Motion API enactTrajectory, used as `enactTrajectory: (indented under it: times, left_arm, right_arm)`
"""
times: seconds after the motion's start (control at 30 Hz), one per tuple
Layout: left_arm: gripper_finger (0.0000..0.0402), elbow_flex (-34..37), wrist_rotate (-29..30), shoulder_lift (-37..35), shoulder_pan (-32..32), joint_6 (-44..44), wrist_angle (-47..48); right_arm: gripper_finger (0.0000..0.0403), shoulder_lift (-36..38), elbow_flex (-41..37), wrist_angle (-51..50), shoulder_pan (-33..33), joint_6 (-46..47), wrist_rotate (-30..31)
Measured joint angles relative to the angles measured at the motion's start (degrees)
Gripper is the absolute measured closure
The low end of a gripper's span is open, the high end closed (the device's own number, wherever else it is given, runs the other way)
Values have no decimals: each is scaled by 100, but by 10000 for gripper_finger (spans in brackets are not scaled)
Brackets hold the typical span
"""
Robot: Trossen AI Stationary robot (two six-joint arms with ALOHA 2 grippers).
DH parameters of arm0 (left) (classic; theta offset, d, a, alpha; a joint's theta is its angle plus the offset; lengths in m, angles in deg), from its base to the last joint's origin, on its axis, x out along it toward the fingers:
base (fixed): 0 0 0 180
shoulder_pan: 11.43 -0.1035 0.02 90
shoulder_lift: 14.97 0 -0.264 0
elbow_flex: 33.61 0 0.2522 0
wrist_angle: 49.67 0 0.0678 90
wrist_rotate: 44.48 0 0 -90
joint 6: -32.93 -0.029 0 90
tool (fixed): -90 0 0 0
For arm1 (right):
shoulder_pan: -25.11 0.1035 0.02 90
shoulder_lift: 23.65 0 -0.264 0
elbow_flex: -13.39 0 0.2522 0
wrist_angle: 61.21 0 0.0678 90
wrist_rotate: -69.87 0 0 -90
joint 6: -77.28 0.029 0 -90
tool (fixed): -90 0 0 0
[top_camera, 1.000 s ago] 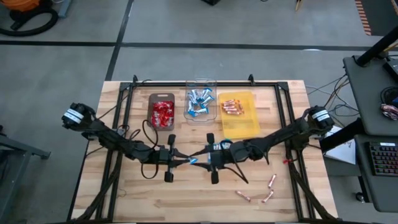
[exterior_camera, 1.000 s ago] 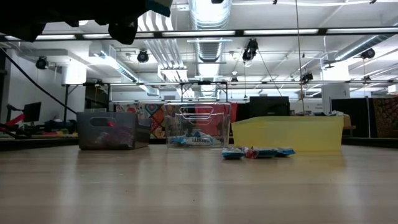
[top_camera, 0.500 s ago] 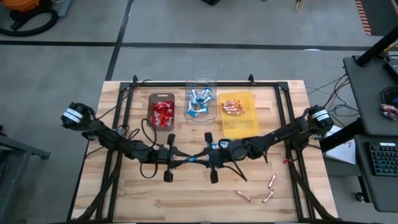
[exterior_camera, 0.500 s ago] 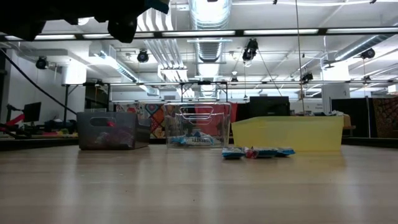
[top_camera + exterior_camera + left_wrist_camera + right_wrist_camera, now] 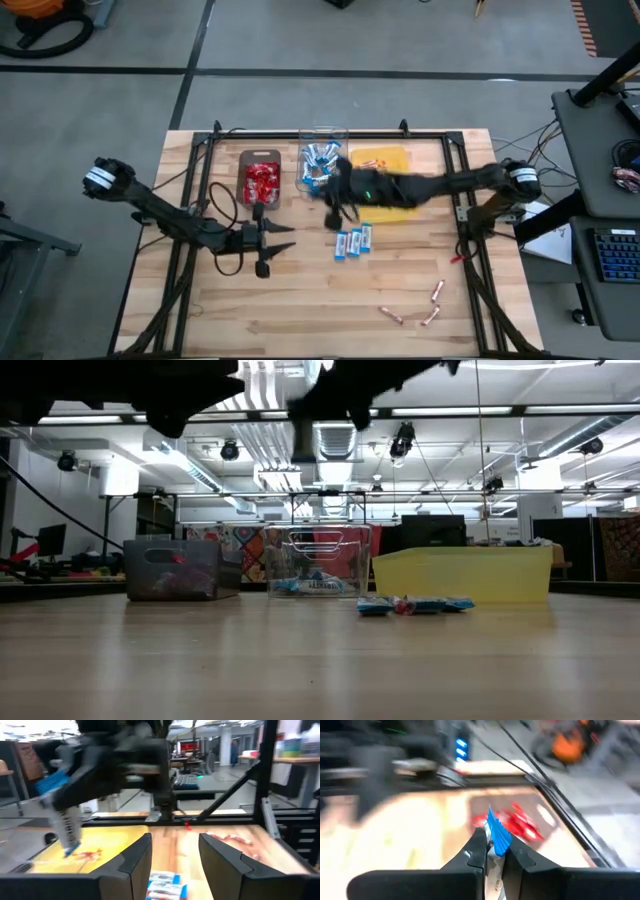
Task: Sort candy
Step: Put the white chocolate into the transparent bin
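My right gripper [image 5: 325, 188] hovers by the clear tray [image 5: 322, 150] of blue-and-white bars, shut on one such bar [image 5: 495, 839]. My left gripper [image 5: 283, 238] stands open above the table's left middle, holding nothing [image 5: 175, 857]. A few blue-and-white bars [image 5: 352, 242] lie flat on the wood between the arms [image 5: 415, 604]. Three pinkish-copper sticks [image 5: 432, 300] lie near the front right. Red packets [image 5: 261, 182] fill the dark tray, and copper sticks [image 5: 372, 172] lie in the yellow tray. My right gripper pinches the blue-and-white bar between its two fingers. The bar's blue end [image 5: 496, 831] sticks out past the fingertips [image 5: 479, 840]. The bar is lifted clear of the table and the trays.
The three trays stand in a row at the far middle: dark [image 5: 180, 570], clear [image 5: 318, 565], yellow [image 5: 462, 575]. A black frame rail [image 5: 320, 133] runs along the far edge behind them. Bare wood lies at the front left.
The two grippers met over the table's middle with a blue-and-white bar between them. My right gripper has carried that bar toward the far edge, to the clear tray. My left gripper has let go, opened and drawn back toward the left.
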Motion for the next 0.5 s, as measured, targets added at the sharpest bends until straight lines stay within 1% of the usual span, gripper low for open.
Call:
enactTrajectory:
  times: [0.1,0.3,0.4,0.5]
  left_arm:
    - [260,39,69,-307,2,20,299]
    - [270,71,213,-864,2,149,915]
    - [274,69,212,-1061,2,152,1142]
    - [276,69,211,-1150,2,152,1244]
  right_arm:
    - [382,-153,226,-563,-627,435,-6]
    - [381,-615,637,-1662,-1760,1953,-69]
    - [376,-924,802,-2198,-2101,2378,-313]
    - [371,-1202,905,-2451,-2246,2470,-538]
